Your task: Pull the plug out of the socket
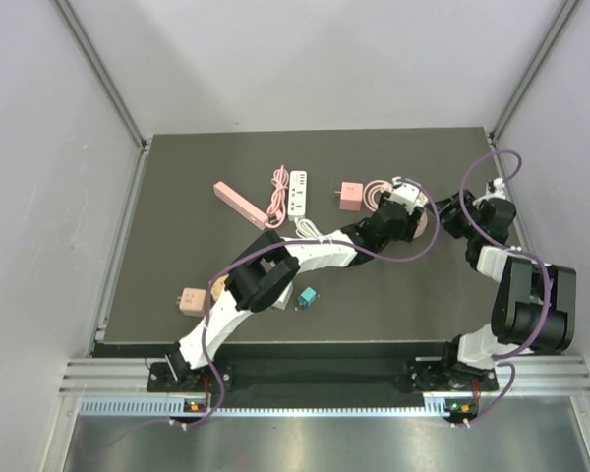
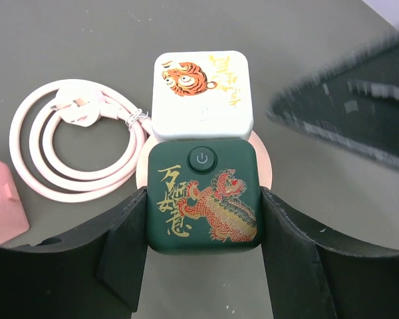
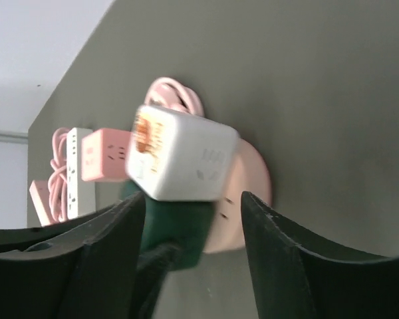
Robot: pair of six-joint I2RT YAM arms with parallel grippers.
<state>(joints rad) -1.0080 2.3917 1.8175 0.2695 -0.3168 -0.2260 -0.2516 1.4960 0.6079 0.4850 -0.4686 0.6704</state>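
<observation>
Left gripper [image 2: 203, 226] pinches the green cube [image 2: 203, 193] by both sides; white cube [image 2: 201, 93] touches it at twelve o'clock. Right gripper [image 3: 191, 199] gapes, holding nothing.

A robotics lab's test cell: blank white panels [image 1: 39, 147] on aluminium-profile posts [image 1: 103, 74] box in a dark table [image 1: 177, 216]. The left arm [image 1: 238, 313] and right arm [image 1: 536, 305] are bolted to a metal rail [image 1: 324, 374], with cables looped along them, and a white power strip [image 1: 297, 193] and pink socket cube [image 1: 351, 195] lie laid out as samples.
</observation>
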